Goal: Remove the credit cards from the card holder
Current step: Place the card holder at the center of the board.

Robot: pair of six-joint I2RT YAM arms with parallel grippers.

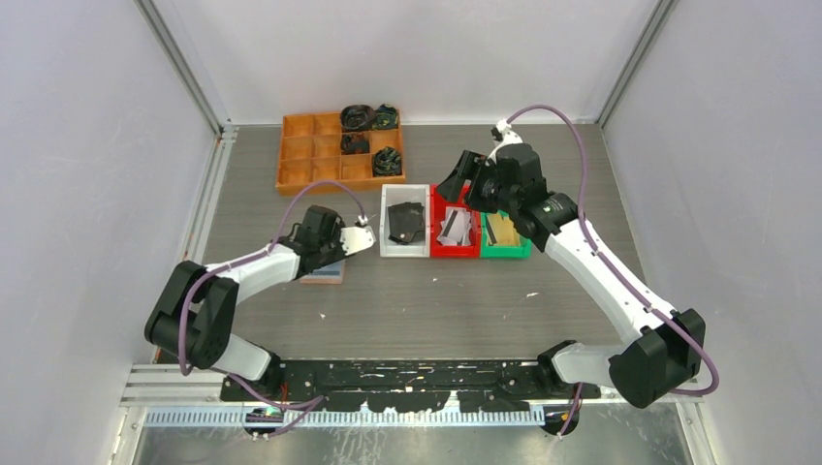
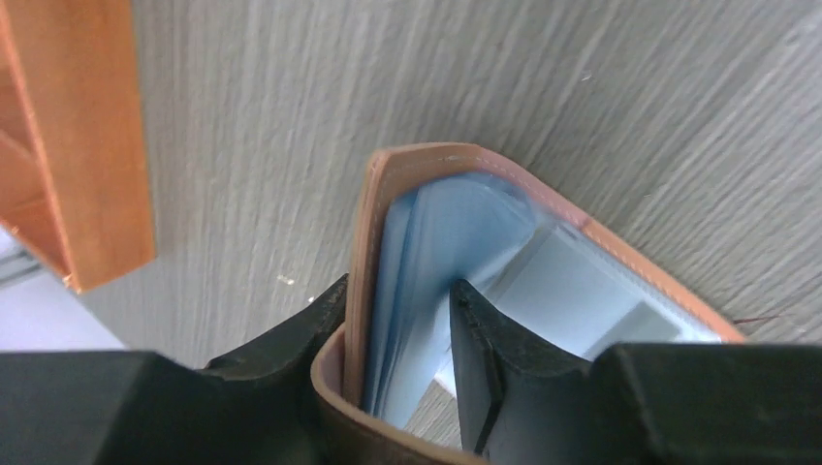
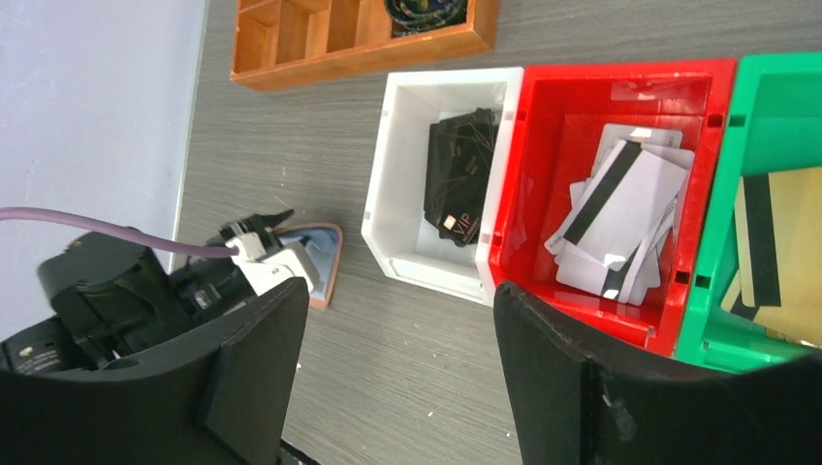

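Note:
The salmon-pink card holder (image 1: 323, 275) lies open on the table left of the bins. In the left wrist view its pink cover (image 2: 436, 160) and light blue pockets (image 2: 456, 232) stand up between my jaws. My left gripper (image 2: 397, 291) is shut on that cover and a stack of pockets, one finger outside and one inside; it also shows from above (image 1: 336, 252). Black credit cards (image 3: 460, 174) lie in the white bin (image 3: 388, 145), whitish cards (image 3: 620, 208) in the red bin (image 3: 543, 97), tan cards (image 3: 785, 252) in the green bin (image 3: 766, 87). My right gripper (image 3: 397, 295) is open and empty, raised above the red bin (image 1: 456, 181).
An orange compartment tray (image 1: 310, 160) with black coiled bundles (image 1: 359, 118) stands at the back, left of centre; its corner shows in the left wrist view (image 2: 87, 145). The three bins sit side by side mid-table. The enclosure's white walls close in the sides.

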